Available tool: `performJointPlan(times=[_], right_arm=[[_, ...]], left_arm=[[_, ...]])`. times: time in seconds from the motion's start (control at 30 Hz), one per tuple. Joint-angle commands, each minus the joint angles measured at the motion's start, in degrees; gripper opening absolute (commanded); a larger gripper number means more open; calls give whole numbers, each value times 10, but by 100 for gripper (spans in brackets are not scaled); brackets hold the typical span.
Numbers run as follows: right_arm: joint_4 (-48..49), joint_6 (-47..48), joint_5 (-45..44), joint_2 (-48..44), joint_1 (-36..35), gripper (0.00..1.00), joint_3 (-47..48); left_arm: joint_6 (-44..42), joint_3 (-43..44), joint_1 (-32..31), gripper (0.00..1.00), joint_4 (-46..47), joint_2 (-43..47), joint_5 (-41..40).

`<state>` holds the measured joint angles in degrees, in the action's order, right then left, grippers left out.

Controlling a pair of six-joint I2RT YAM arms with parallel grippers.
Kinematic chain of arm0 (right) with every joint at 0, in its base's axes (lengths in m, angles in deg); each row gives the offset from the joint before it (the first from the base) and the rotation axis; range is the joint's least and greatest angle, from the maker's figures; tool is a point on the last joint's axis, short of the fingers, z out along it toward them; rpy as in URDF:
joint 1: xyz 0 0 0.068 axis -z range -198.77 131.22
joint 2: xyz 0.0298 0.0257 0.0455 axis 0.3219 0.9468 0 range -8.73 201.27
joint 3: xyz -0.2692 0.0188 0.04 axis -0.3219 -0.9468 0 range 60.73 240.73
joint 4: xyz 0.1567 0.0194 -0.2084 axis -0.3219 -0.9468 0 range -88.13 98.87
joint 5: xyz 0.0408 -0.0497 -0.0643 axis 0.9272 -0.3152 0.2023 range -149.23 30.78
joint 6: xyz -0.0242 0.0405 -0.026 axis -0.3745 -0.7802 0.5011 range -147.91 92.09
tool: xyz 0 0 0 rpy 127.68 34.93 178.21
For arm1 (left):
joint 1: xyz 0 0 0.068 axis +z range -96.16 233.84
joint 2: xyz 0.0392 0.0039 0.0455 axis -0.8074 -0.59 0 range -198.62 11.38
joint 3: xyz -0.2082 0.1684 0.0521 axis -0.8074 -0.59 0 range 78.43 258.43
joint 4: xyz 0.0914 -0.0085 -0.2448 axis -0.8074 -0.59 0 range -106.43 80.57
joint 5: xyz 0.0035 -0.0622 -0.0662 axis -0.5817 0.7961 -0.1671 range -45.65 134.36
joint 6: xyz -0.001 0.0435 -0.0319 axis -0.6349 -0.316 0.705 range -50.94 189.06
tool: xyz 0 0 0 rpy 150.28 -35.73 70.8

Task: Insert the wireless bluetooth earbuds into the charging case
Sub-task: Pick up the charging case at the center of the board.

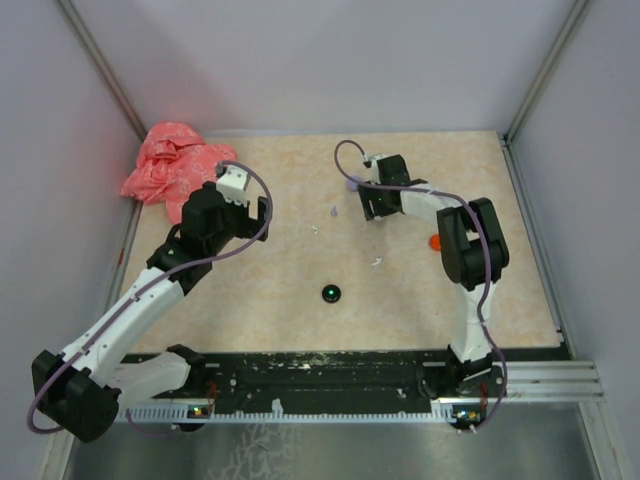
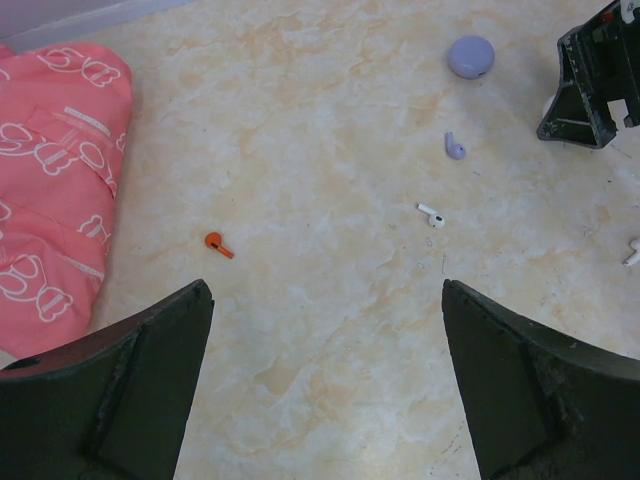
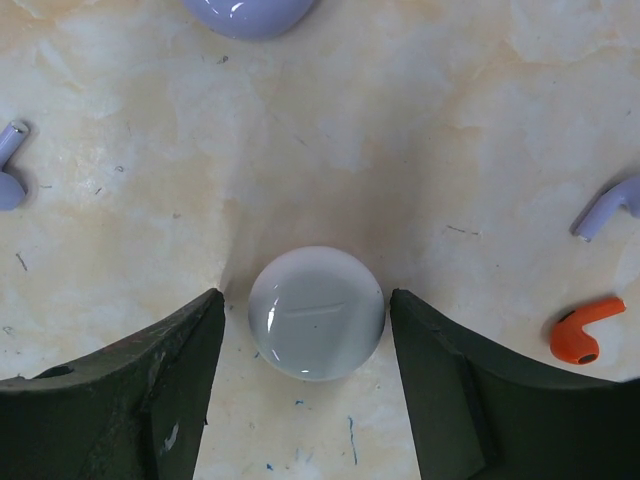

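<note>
A white round charging case (image 3: 316, 312) lies on the table between the open fingers of my right gripper (image 3: 305, 300), with a small gap on each side. Around it lie a lilac earbud (image 3: 610, 208), an orange-red earbud (image 3: 585, 330), another lilac earbud (image 3: 10, 170) and a lilac round case (image 3: 245, 12). My left gripper (image 2: 325, 290) is open and empty above bare table. Ahead of it lie an orange-red earbud (image 2: 217, 243), a white earbud (image 2: 431, 215), a lilac earbud (image 2: 455, 147) and the lilac case (image 2: 470, 56). From above, the right gripper (image 1: 375, 205) is at the far middle and the left gripper (image 1: 240, 208) at the far left.
A crumpled pink cloth (image 1: 175, 165) lies in the far left corner, close to the left gripper, and shows in the left wrist view (image 2: 50, 190). A black round case (image 1: 331, 292) with a green light sits mid-table. An orange round case (image 1: 436, 241) lies by the right arm. Walls enclose the table.
</note>
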<state>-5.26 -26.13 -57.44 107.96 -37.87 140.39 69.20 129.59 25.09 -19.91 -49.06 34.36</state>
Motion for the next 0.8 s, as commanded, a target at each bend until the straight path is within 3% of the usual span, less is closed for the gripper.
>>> performJointPlan(times=[0.0, 0.33, 0.77], right_arm=[[-5, 0, 16, -9, -3, 65, 11], [-12, -4, 29, -32, -6, 51, -8], [52, -22, -5, -212, -86, 43, -131]], left_arm=[[-1, 1, 2, 100, 7, 0, 9], [9, 2, 2, 100, 6, -1, 25], [58, 41, 1, 100, -20, -27, 117]])
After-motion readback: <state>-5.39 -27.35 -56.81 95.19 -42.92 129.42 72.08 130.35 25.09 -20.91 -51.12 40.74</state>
